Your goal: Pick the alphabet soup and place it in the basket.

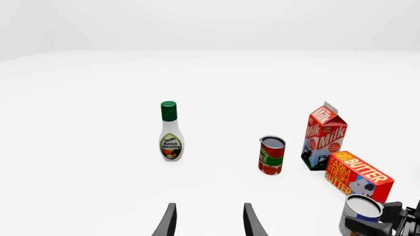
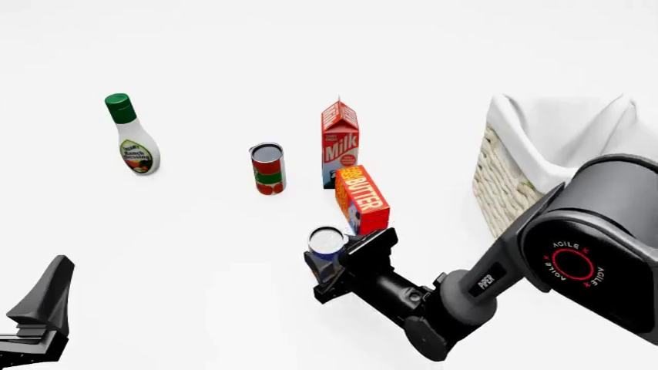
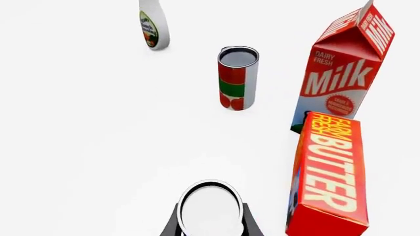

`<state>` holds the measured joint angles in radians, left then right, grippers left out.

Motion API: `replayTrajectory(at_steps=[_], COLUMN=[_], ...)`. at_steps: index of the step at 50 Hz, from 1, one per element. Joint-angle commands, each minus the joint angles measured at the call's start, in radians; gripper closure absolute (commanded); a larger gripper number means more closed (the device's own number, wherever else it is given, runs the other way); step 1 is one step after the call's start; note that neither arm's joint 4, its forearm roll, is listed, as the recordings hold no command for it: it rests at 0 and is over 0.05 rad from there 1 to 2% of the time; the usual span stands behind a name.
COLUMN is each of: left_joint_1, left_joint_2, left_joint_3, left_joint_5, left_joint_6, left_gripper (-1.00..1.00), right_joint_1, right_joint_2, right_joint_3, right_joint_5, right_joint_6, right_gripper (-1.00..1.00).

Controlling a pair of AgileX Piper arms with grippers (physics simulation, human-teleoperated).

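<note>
Front view, right gripper (image 2: 327,266) clamping alphabet soup (image 2: 326,245), beside butter box (image 2: 362,199)

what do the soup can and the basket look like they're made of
Alphabet soup: probably metal with a printed label; its top is a smooth silver-white disc with a rim.
Basket: seemingly woven wicker, with a cream, coarse-textured wall; a white cloth lining folds over its rim.

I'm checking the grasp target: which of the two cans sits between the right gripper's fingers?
The alphabet soup, the silver-topped can beside the butter box. The red-and-green can stands apart, farther out.
</note>
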<state>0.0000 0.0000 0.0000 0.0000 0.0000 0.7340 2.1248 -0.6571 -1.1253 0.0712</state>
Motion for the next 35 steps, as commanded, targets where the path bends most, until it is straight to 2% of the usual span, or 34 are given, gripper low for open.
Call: replayTrajectory(at_steps=[1, 14, 26, 35], left_joint_1=[0.000, 0.000, 0.000, 0.000], left_joint_2=[0.000, 0.000, 0.000, 0.000], left_joint_3=[0.000, 0.000, 0.000, 0.000], left_joint_5=[0.000, 0.000, 0.000, 0.000], left_joint_6=[0.000, 0.000, 0.000, 0.000], left_gripper=[-1.00, -1.00, -1.00, -1.00], right_joint_1=[0.011, 0.015, 0.031, 0.028], right_joint_2=[0.018, 0.003, -0.192, -0.376], right_joint_3=[-0.005, 0.006, 0.124, 0.188], right_joint_5=[-0.001, -0.004, -0.019, 0.020], right_joint_6=[0.014, 0.017, 0.016, 0.007], right_gripper=[1.00, 1.00, 1.00, 1.00])
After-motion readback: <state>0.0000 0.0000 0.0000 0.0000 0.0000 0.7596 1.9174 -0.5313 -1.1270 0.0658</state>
